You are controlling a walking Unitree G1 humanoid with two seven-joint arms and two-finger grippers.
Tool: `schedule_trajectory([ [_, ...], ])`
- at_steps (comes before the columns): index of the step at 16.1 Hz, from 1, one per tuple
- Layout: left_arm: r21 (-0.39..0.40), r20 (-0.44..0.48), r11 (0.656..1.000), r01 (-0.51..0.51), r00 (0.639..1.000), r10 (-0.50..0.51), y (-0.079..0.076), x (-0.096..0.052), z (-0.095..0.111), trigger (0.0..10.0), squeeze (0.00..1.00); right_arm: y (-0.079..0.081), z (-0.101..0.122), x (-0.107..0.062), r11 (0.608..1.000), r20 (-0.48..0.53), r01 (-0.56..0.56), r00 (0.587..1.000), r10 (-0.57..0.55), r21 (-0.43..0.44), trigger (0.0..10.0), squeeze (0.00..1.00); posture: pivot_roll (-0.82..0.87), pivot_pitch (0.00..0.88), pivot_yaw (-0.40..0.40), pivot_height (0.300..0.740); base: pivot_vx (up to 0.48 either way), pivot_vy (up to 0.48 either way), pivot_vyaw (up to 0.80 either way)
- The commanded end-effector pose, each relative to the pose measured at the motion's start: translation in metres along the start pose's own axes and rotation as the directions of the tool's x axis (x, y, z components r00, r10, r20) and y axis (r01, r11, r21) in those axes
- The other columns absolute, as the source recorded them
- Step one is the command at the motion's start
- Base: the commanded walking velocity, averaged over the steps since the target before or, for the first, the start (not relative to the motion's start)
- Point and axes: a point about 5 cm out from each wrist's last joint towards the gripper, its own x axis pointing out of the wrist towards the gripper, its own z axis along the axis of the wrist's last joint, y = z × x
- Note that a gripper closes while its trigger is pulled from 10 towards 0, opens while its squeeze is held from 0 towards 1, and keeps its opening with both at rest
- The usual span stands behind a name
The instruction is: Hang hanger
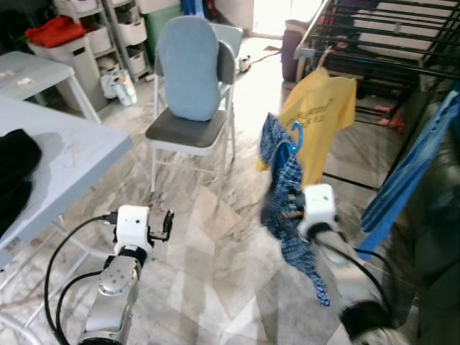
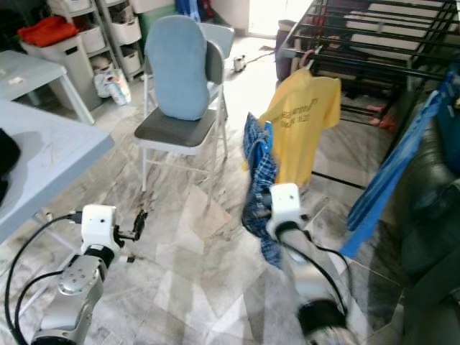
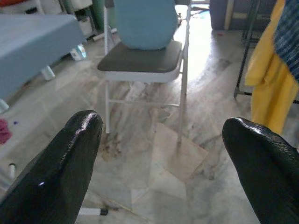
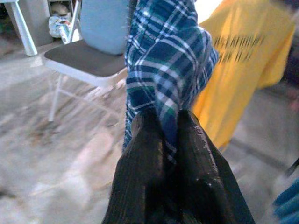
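A blue plaid shirt (image 1: 282,172) hangs on a blue hanger whose hook (image 1: 297,134) sticks out at its top. My right gripper (image 4: 163,128) is shut on the shirt's cloth and holds it up in the air in front of the black drying rack (image 1: 381,43). A yellow T-shirt (image 1: 320,118) hangs from that rack just behind the plaid shirt. My left gripper (image 1: 167,224) stands open and holds nothing, low on the left above the floor; its fingertips (image 3: 77,140) frame the chair.
A folding chair (image 1: 188,133) with a light blue cushion (image 1: 188,68) stands ahead on the marble floor. A grey table (image 1: 65,154) with a black garment (image 1: 14,169) is at the left. Blue cloth (image 1: 410,169) hangs at the right. Shelves with bins stand at the back left.
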Motion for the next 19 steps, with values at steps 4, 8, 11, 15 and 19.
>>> schedule_trajectory([
  [4, -0.073, 0.002, 0.997, -0.028, 1.0, 0.028, 0.006, -0.001, 0.0, 10.0, 0.0, -0.024, -0.006, 0.001, 0.978, -0.041, 0.163, 0.987, -0.159, 0.129, 10.0, 0.0, -0.05, 0.0, 0.007, 0.74, 0.0, 0.0, 0.0],
  [8, -0.072, 0.004, 0.997, -0.004, 1.0, 0.004, 0.001, -0.001, 0.001, 10.0, 0.0, -0.02, -0.002, 0.002, 0.98, -0.027, 0.14, 0.99, -0.137, 0.142, 10.0, 0.0, -0.04, 0.0, -0.003, 0.74, 0.0, 0.0, 0.0],
  [11, -0.077, -0.003, 0.997, -0.007, 1.0, 0.007, 0.002, -0.004, -0.001, 10.0, 0.0, -0.015, 0.0, 0.005, 0.972, -0.031, 0.13, 0.992, -0.126, 0.194, 10.0, 0.0, -0.03, 0.0, -0.003, 0.74, 0.0, 0.0, 0.0],
  [15, -0.077, -0.008, 0.997, -0.013, 1.0, 0.012, 0.003, -0.005, -0.001, 10.0, 0.0, 0.004, 0.011, 0.006, 0.98, 0.014, 0.034, 0.999, -0.037, 0.196, 10.0, 0.0, -0.03, 0.0, -0.004, 0.74, 0.0, 0.0, 0.8],
  [19, -0.087, -0.014, 0.996, -0.012, 1.0, 0.01, 0.0, -0.003, -0.001, 10.0, 0.0, 0.003, 0.005, 0.006, 0.98, -0.018, 0.03, 0.999, -0.027, 0.195, 10.0, 0.0, -0.03, 0.0, -0.008, 0.74, 0.0, 0.0, 0.8],
])
